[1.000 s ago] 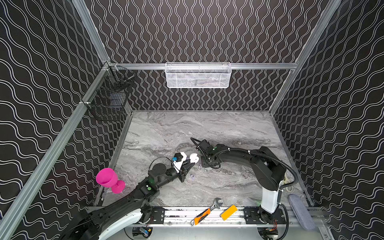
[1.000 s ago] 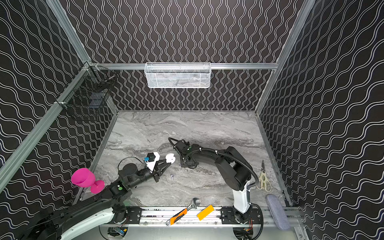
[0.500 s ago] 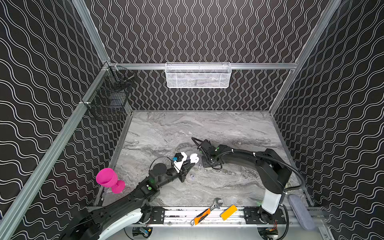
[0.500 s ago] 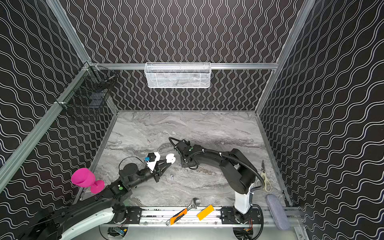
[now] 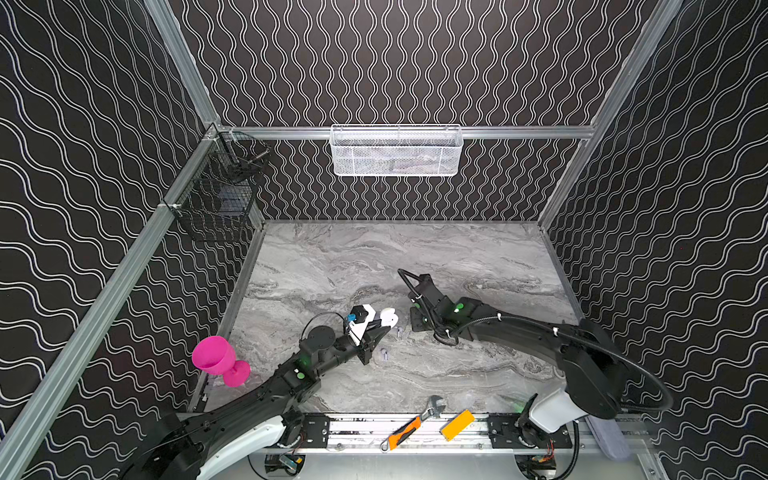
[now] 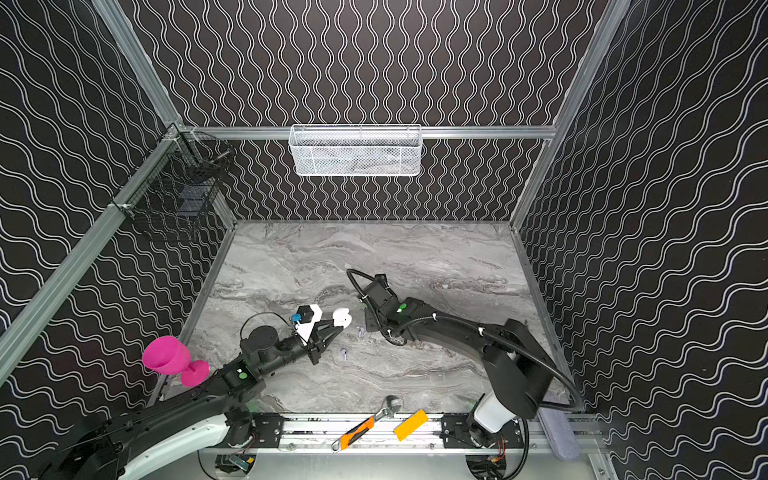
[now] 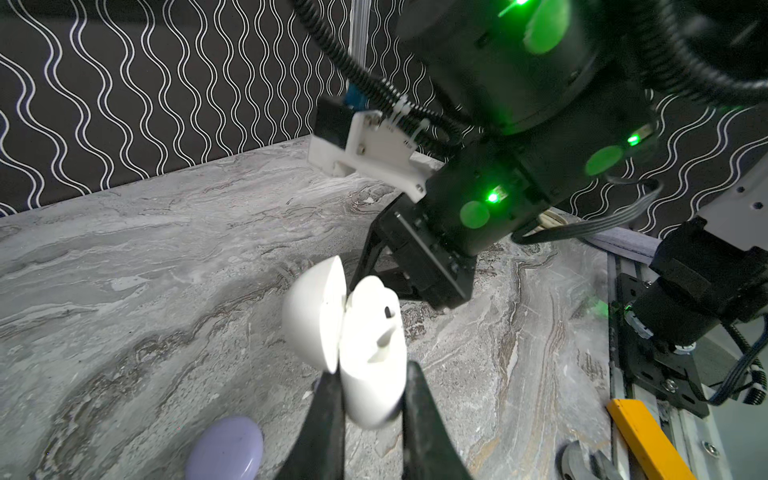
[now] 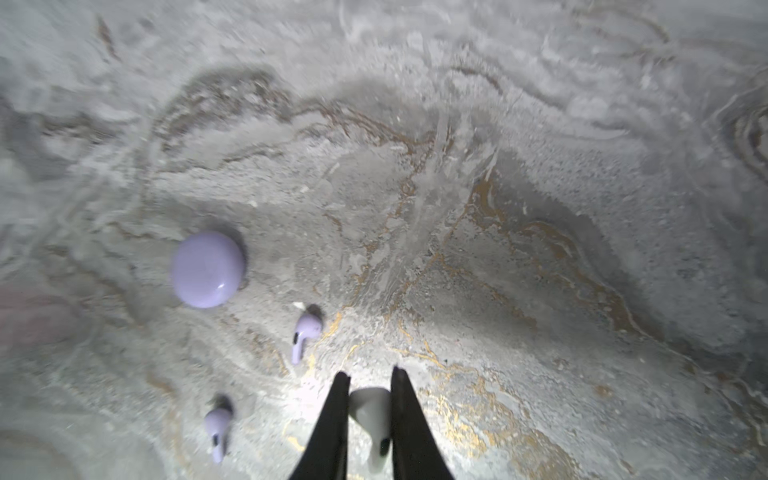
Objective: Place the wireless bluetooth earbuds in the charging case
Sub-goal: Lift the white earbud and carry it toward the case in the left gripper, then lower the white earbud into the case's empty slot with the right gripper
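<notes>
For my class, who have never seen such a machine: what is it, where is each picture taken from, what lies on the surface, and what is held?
Two robot arms work on a marble table. Two pictures look down from overhead; two come from cameras on the arms' wrists. The left gripper is shut on an open white charging case. The right gripper is shut on a white earbud. A lavender case and two lavender earbuds lie on the table.
</notes>
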Controlling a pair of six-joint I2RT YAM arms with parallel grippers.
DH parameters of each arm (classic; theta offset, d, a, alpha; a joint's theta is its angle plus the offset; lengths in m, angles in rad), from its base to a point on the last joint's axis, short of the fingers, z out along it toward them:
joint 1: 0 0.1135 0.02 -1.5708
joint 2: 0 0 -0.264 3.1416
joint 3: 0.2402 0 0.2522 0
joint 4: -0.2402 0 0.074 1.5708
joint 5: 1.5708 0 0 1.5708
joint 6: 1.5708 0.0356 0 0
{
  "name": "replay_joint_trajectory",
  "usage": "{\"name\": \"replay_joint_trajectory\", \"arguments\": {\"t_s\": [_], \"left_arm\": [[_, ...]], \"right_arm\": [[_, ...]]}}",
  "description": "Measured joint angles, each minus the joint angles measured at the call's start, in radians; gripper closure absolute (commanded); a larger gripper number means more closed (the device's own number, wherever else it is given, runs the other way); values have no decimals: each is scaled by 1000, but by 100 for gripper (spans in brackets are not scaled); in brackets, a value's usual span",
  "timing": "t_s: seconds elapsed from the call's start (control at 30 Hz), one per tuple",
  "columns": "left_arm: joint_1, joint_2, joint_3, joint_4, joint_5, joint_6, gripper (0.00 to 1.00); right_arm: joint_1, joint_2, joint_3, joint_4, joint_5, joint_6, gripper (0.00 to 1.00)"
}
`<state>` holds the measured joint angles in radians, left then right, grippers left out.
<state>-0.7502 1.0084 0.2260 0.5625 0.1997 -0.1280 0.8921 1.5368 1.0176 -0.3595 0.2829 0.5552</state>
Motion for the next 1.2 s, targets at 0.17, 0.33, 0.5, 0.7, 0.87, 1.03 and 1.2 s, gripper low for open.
{"name": "replay_joint_trajectory", "arguments": {"t_s": [0.17, 0.33, 0.5, 0.7, 0.87, 1.03, 1.2], "left_arm": [[0, 8, 1, 0, -8, 0, 99], [0, 12, 2, 0, -13, 0, 99], [0, 12, 2, 0, -13, 0, 99], [0, 10, 3, 0, -17, 0, 99], [0, 6, 3, -3, -20, 0, 99], [0, 4, 3, -5, -21, 0, 99], [0, 0, 3, -7, -21, 0, 99]], "right_arm": [[36, -99, -40, 60, 41, -17, 88], [76, -164, -53, 101, 76, -31, 87], [106, -207, -60, 146, 97, -51, 88], [158, -236, -61, 211, 104, -97, 87], [189, -245, -63, 266, 104, -129, 87], [218, -244, -63, 308, 104, -157, 87], [233, -236, -62, 347, 102, -182, 87]]}}
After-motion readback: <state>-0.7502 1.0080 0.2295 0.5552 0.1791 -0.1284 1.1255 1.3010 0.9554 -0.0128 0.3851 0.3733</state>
